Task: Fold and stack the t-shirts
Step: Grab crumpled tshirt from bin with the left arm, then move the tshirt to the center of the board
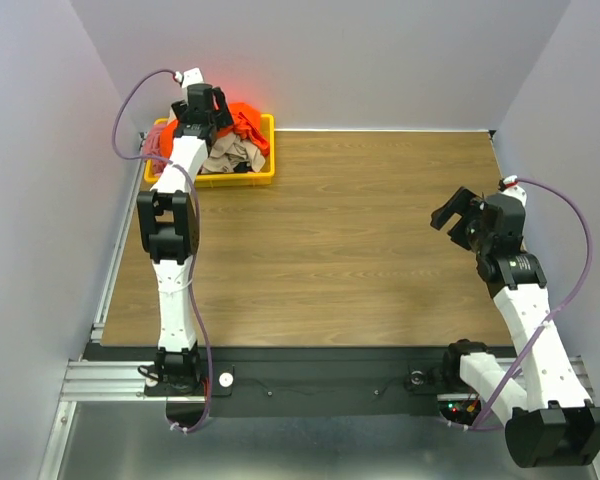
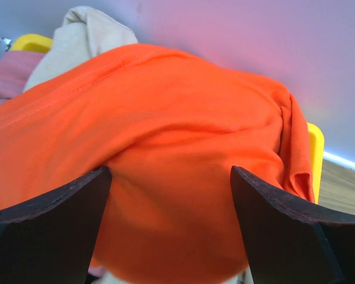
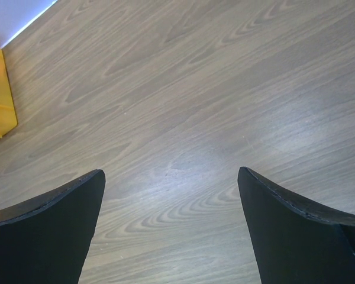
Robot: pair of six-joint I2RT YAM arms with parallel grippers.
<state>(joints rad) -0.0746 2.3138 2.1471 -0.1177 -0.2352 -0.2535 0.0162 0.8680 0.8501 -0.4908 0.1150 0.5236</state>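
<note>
From above, the yellow bin (image 1: 265, 150) sits in the far left corner of the bench (image 1: 360, 250), close to the back wall (image 1: 380, 60). The left tool (image 1: 212, 108) hangs over it, beside the orange t-shirt (image 1: 248, 118) and beige t-shirt (image 1: 230, 155). The right tool (image 1: 452, 210) hovers near the right edge, with broad bare wood between the two. Left wrist: jaws spread wide, orange cloth bulging between them. Right wrist: jaws spread over bare wood, the bin's corner at the left margin.

The top shirt (image 2: 165, 136) is bright orange; the lower shirt (image 1: 230, 155) beige; the bin (image 1: 212, 180) yellow; the table (image 1: 360, 230) brown wood grain.
</note>
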